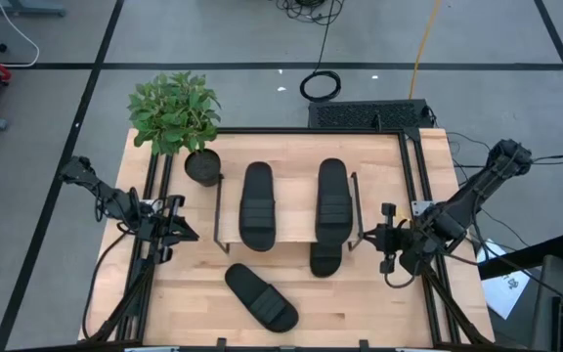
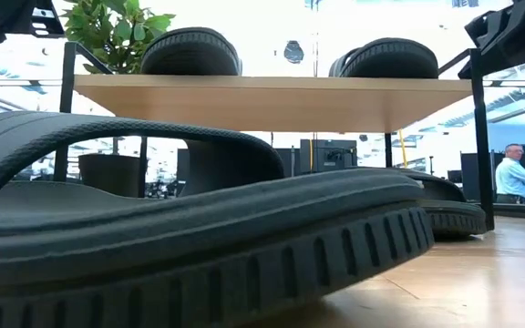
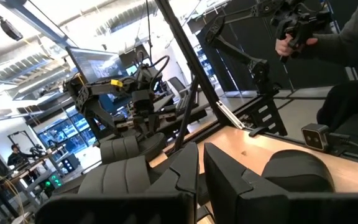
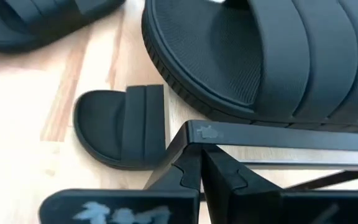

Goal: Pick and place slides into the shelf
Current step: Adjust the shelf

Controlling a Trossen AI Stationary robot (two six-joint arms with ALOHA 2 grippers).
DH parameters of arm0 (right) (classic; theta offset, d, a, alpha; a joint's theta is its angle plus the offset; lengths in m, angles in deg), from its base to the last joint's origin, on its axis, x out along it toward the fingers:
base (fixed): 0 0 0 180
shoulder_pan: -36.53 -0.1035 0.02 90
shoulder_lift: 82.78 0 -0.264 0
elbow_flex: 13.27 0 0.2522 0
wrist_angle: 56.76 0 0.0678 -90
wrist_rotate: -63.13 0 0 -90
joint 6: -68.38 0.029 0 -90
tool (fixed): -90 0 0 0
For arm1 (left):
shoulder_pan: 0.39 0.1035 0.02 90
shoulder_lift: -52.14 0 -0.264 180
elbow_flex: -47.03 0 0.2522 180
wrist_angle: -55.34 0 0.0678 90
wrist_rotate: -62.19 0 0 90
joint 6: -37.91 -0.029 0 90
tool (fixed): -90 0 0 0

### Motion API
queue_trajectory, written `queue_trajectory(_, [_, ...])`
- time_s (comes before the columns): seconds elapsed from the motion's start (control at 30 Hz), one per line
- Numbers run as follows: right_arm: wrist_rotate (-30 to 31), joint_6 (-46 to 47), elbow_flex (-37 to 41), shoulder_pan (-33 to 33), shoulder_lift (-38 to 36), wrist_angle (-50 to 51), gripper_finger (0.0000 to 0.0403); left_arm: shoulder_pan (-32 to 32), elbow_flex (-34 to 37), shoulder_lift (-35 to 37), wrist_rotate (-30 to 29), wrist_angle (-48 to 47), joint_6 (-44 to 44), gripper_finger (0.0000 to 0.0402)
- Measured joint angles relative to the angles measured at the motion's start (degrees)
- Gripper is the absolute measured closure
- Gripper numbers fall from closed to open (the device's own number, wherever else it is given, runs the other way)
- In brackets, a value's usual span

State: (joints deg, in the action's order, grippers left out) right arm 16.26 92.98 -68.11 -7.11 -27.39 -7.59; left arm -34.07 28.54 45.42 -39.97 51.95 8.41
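The shelf (image 1: 288, 233) stands mid-table, a light board on thin black wire side frames. Two black slides (image 1: 257, 205) (image 1: 332, 200) lie on its board. A third slide (image 1: 325, 259) lies on the table under the board, its near end sticking out. A fourth slide (image 1: 260, 296) lies slantwise on the table near the front edge and fills the low view (image 2: 199, 237). My left gripper (image 1: 186, 233) is shut, left of the shelf. My right gripper (image 1: 369, 236) is shut and empty, close beside the shelf's right wire frame (image 4: 278, 134).
A green plant in a black pot (image 1: 201, 164) stands at the shelf's far left corner. Black rails (image 1: 413, 166) run along the table's sides. A person (image 2: 515, 173) stands in the room beyond. Bare wood lies at the near right (image 1: 379, 303).
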Motion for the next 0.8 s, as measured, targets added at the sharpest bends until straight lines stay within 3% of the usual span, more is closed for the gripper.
queue_trajectory(0.8, [-4.3, 0.2, 0.0, -1.6, 0.0, -2.0, 0.0403, 0.0, 0.0, 0.0, -1.5, -1.6, 1.3, 0.0376])
